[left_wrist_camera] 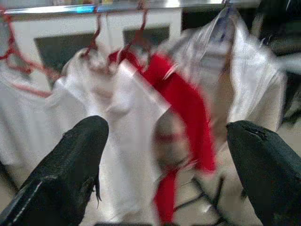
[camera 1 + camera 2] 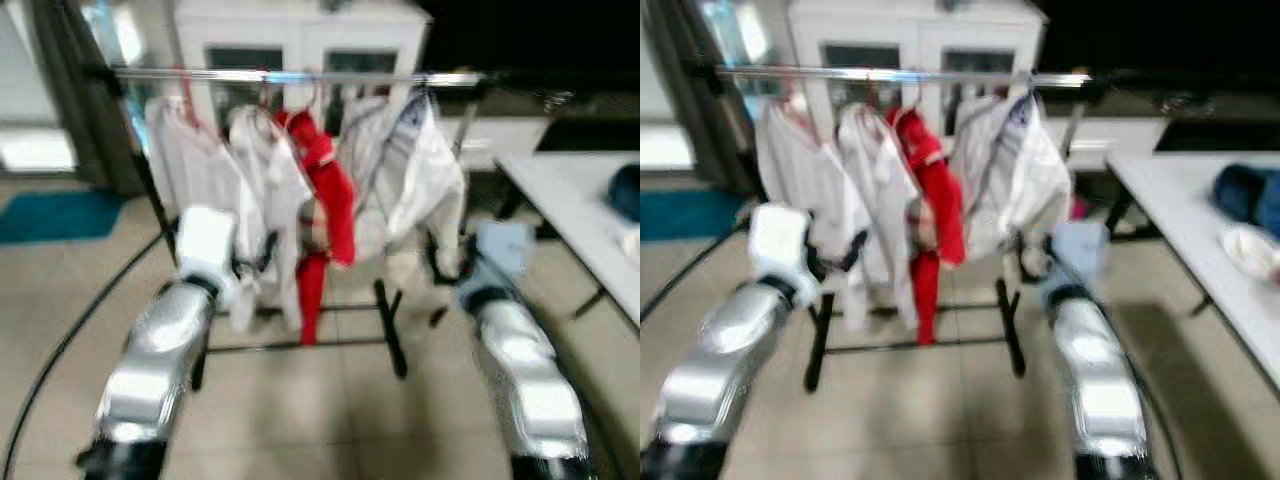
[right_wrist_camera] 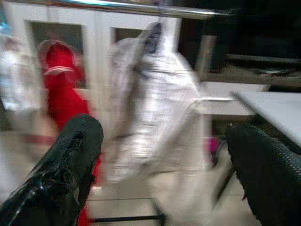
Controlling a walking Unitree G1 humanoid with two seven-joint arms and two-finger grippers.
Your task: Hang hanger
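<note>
A clothes rack with a silver rail [image 2: 300,76] stands straight ahead of me, and the picture is blurred. On the rail hang white shirts [image 2: 200,170] and a red garment [image 2: 325,190] on reddish hangers, and a pale jacket [image 2: 420,180] on a blue one. Both silver arms reach toward the rack at about the height of the garments' lower halves. My left gripper [image 1: 164,160] is open in front of the white and red garments, with nothing between its fingers. My right gripper [image 3: 164,160] is open and empty before the pale jacket [image 3: 150,94].
A white cabinet [image 2: 300,40] stands behind the rack. A grey table [image 2: 580,200] with a blue item [image 2: 628,192] is at the right. The rack's black base [image 2: 390,330] rests on the tiled floor. A teal mat [image 2: 60,215] and a black cable [image 2: 60,345] lie to the left.
</note>
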